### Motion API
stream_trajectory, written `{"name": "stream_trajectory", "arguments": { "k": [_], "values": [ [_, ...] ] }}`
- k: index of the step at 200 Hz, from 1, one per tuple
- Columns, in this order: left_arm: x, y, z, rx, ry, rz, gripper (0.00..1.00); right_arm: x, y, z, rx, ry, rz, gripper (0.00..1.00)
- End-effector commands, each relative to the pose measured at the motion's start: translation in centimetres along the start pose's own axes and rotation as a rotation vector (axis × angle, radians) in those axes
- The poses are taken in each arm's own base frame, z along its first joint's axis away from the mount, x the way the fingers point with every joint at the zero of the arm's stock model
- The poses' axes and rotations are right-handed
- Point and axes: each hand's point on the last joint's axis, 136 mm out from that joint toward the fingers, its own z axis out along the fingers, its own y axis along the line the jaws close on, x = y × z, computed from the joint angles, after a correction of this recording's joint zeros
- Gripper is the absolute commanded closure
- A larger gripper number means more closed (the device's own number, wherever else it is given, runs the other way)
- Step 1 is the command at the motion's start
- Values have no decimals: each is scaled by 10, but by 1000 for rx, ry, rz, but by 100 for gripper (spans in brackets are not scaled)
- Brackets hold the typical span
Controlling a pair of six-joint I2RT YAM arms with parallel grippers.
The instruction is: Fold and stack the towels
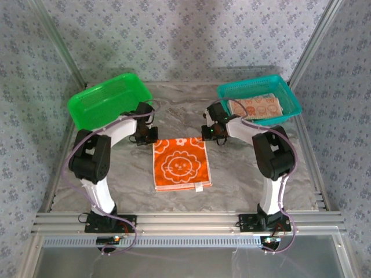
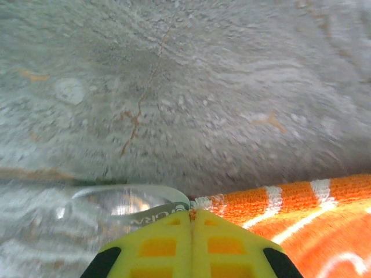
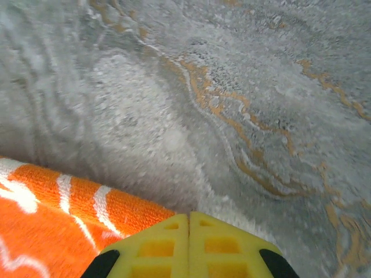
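Observation:
An orange towel (image 1: 179, 164) with a white face print lies flat in the middle of the table. My left gripper (image 1: 152, 138) is at its far left corner. In the left wrist view the yellow jaws (image 2: 191, 213) are shut, with the towel's (image 2: 301, 208) corner fibres pinched at their tips beside a clear tag loop (image 2: 124, 200). My right gripper (image 1: 204, 134) is at the far right corner, shut (image 3: 189, 215), and the towel's (image 3: 52, 208) corner runs in under its tips. A folded cream towel with orange faces (image 1: 255, 106) lies in the teal basket (image 1: 290, 95).
A green basket (image 1: 107, 98) stands tilted at the back left, just behind the left arm. The teal basket is at the back right, close to the right arm's wrist. Patterned walls and metal posts close in the marbled table (image 1: 243, 174).

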Motion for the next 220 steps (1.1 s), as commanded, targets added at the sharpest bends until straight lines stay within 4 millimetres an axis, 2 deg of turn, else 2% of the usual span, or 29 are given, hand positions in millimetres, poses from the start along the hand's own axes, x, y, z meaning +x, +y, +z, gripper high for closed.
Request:
{"name": "stream_trajectory", "arguments": {
  "k": [1,44,102,135,170,220],
  "values": [
    [-4,-7,-38,32,-93,27,100,0,9,-26,-35,-54,-36,100],
    [18,-10,-56,49,-167,72,100,18,21,-51,-56,-99,-77,100],
    [55,0,-70,-15,-279,87,100,62,43,-75,-72,-140,-138,100],
    [77,7,-78,-45,-359,106,100,91,53,-77,-72,-131,-167,100],
    [104,11,-72,-8,-377,89,100,117,55,-73,-60,-119,-178,100],
    [118,13,-61,-27,-418,122,100,134,50,-62,-42,-123,-191,100]
  ]
}}
